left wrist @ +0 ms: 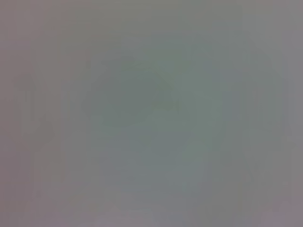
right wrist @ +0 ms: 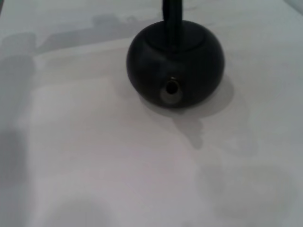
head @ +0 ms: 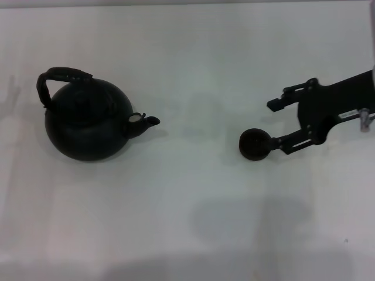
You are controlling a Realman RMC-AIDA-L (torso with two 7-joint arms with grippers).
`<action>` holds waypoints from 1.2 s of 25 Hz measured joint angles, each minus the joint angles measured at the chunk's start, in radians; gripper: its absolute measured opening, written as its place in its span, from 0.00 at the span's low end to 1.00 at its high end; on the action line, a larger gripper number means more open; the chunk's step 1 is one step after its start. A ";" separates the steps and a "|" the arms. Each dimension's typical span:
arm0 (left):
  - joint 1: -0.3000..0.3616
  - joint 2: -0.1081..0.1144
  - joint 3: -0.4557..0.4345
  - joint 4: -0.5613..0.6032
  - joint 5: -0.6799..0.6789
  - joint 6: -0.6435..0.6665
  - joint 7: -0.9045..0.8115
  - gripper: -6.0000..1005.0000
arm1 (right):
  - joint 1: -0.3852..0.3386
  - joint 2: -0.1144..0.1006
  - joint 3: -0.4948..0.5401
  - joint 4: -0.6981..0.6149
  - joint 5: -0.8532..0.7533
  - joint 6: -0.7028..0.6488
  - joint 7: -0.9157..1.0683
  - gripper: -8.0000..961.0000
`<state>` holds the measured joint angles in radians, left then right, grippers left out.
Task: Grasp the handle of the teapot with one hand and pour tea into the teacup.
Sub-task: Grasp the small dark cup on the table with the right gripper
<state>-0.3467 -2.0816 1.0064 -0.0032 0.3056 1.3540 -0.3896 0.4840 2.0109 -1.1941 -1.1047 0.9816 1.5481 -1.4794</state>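
Pretty much nothing's done yet: the teapot [head: 88, 120] sits untouched on the left of the tabletop [head: 193, 216], its handle [head: 61, 76] ungrasped, spout aimed at the teacup [head: 255, 144] well apart on the right. It's squat, round, matte black. The right pincer [head: 274, 124] is spread wide, lower finger above the cup. Left pincer isn't visible.

teapot [head: 88, 126]: matt blk | handle [head: 64, 75]: rough top | table [head: 193, 222]: smooth wht
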 joint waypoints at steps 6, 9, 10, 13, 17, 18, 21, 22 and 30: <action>0.011 0.000 0.000 0.000 0.000 -0.001 0.000 0.88 | 0.001 0.000 -0.125 0.007 0.024 -0.105 0.014 0.88; 0.015 0.001 -0.003 0.000 0.000 -0.001 0.000 0.88 | 0.003 0.000 -0.180 0.012 0.024 -0.151 0.027 0.88; 0.015 0.001 -0.003 0.001 0.000 -0.001 0.001 0.88 | 0.004 0.000 -0.191 0.014 0.024 -0.158 0.028 0.88; 0.015 0.001 -0.001 0.007 0.000 0.000 0.002 0.88 | 0.006 0.001 -0.204 0.023 0.030 -0.168 0.028 0.89; 0.015 0.002 -0.001 0.010 0.000 0.001 0.002 0.88 | 0.008 0.002 -0.214 0.042 0.039 -0.170 0.028 0.88; 0.014 0.003 0.000 0.010 0.000 0.001 0.004 0.88 | 0.008 0.002 -0.216 0.045 0.039 -0.172 0.028 0.88; 0.008 0.003 0.000 0.010 0.000 0.001 0.019 0.88 | 0.009 0.002 -0.220 0.059 0.039 -0.179 0.028 0.88; 0.006 0.003 0.000 0.010 0.000 0.001 0.023 0.88 | 0.009 0.002 -0.223 0.064 0.039 -0.182 0.028 0.88; -0.005 0.001 0.000 0.011 0.000 -0.001 0.028 0.88 | 0.016 0.002 -0.262 0.093 0.039 -0.246 0.023 0.88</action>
<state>-0.3521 -2.0809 1.0063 0.0078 0.3052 1.3530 -0.3620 0.5002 2.0126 -1.4565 -1.0113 1.0202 1.3025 -1.4566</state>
